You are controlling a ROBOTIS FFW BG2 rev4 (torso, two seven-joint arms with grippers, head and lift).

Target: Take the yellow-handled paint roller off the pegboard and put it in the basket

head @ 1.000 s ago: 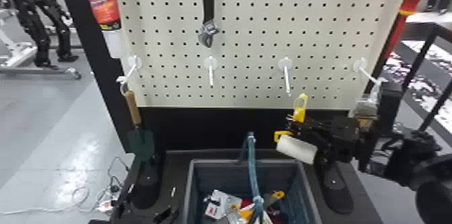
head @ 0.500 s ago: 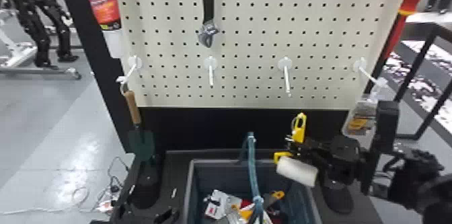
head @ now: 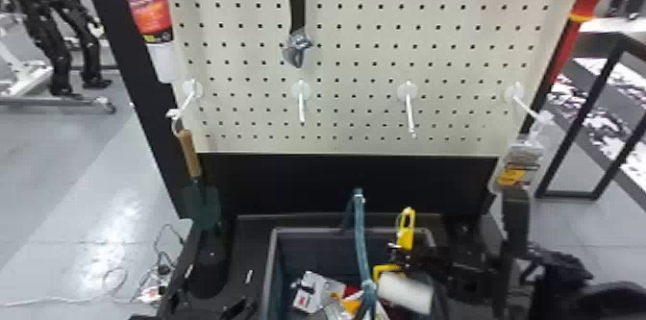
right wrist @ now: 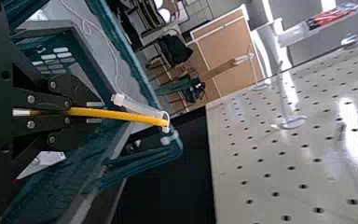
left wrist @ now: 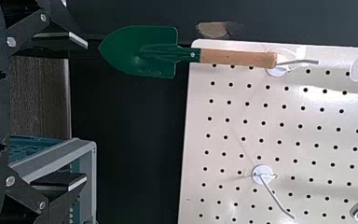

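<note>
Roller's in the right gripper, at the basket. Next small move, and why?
Probably release the roller by opening the right gripper. It is clamped on the paint roller's yellow handle, the white roller sleeve appears over the basket's right part, beside the upright teal handle, and the yellow handle's end seems to stand above the rim.

Head view: we log roller (head: 405, 292) blurred; basket (head: 270, 271) cut off by bottom edge, wrench (head: 298, 11) and tube (head: 146, 4) by top. Handle (head: 361, 242) hides some contents (head: 307, 292) from us.
</note>
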